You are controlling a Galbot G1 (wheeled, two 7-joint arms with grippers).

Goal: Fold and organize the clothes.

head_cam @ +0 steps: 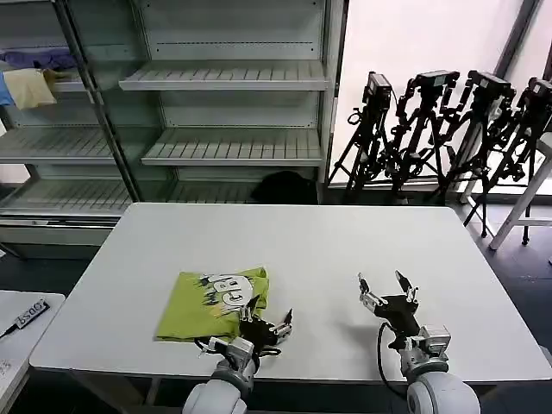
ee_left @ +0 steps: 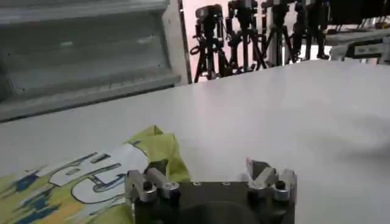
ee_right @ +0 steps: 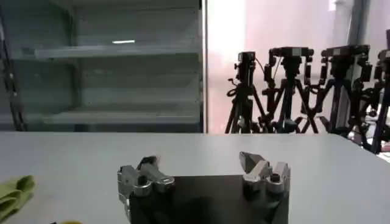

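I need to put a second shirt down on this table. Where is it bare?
The table's whole far half is bare, as is its right side beyond the right hand. The near-left is crowded: the T-shirt lies there, with the open left hand at its near right corner.

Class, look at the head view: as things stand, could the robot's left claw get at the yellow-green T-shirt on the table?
Probably yes. The left claw is open and sits right at the near corner of the folded T-shirt, with nothing between them. The right claw hovers open over bare table, well clear.
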